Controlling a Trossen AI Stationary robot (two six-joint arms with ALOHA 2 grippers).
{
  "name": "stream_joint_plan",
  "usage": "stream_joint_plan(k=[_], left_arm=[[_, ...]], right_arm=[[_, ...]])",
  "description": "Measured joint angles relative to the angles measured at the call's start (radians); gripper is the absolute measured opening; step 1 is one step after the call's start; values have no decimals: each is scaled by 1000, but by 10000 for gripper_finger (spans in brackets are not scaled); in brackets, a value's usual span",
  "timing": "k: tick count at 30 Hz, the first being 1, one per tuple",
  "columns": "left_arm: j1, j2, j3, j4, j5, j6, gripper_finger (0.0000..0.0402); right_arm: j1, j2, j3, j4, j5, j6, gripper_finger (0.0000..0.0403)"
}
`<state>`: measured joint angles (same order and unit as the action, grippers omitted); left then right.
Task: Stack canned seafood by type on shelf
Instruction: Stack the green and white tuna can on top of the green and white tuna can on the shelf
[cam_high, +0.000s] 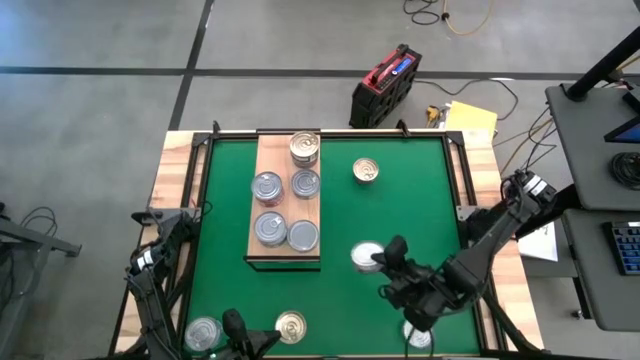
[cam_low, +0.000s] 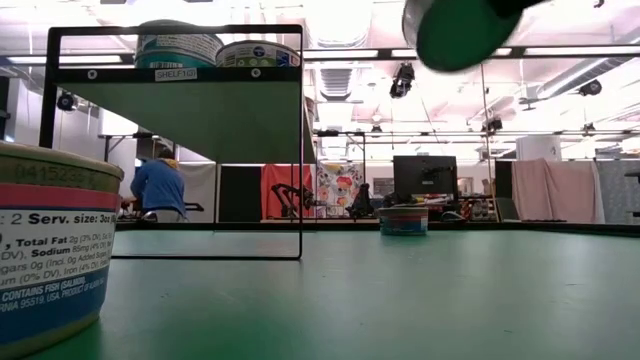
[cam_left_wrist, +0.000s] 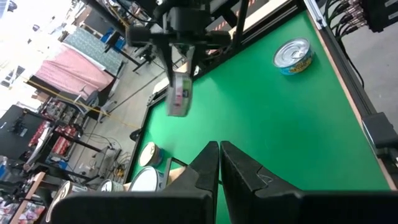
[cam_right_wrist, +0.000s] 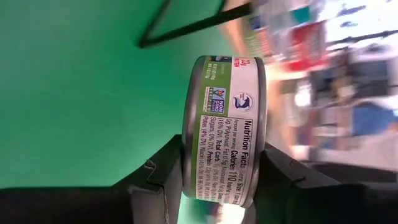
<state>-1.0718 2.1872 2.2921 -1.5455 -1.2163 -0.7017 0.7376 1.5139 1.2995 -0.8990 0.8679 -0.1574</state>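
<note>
Right wrist view: green-labelled tin (cam_right_wrist: 225, 134) clamped on edge between the right gripper's (cam_right_wrist: 217, 180) jaws, nutrition panel facing the lens, green mat behind. High view: same tin (cam_high: 367, 257) held above the tabletop (cam_high: 420, 200), just right of the shelf's near corner, right gripper (cam_high: 385, 262) reaching in from the right. On the shelf (cam_high: 268, 150) — 5 tins: a stack (cam_high: 304, 147) at the far end, 2 silver lids (cam_high: 267, 186) (cam_high: 305, 183) in front of it, 2 more (cam_high: 270, 229) (cam_high: 303, 236) at the near end. Loose on the mat: gold-lidded tin (cam_high: 366, 171) right of the shelf, another gold lid (cam_high: 290, 326) at the near edge, a silver one (cam_high: 203, 333) near the left corner, 1 partly hidden (cam_high: 418, 337) under the right arm. Left gripper (cam_high: 240, 338) raised at the near edge, jaws together — seen pressed shut in the left wrist view (cam_left_wrist: 219, 171). Low view: held tin (cam_low: 455, 30) hanging at the top, far tin (cam_low: 403, 220) standing mid-mat, close tin (cam_low: 50, 250) filling the left.
</note>
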Motion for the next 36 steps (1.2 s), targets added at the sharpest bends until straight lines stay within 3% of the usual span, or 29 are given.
stream_joint_plan(k=[3,10,18,28,36], left_arm=[[0,0,0,0,-4,0,0],[2,0,0,-1,-27,2,0],[2,0,0,-15,-84,32,0],[2,-8,-14,-26,-90,82,0],[33,-8,-30,-18,-22,41,0]], right_arm=[[-5,-1,2,0,83,-53,132],[-52,-1,2,38,162,-195,132],[-86,-1,1,241,170,-465,132],[-186,-8,2,449,-15,-653,132],[-278,-40,2,563,-185,-715,132]])
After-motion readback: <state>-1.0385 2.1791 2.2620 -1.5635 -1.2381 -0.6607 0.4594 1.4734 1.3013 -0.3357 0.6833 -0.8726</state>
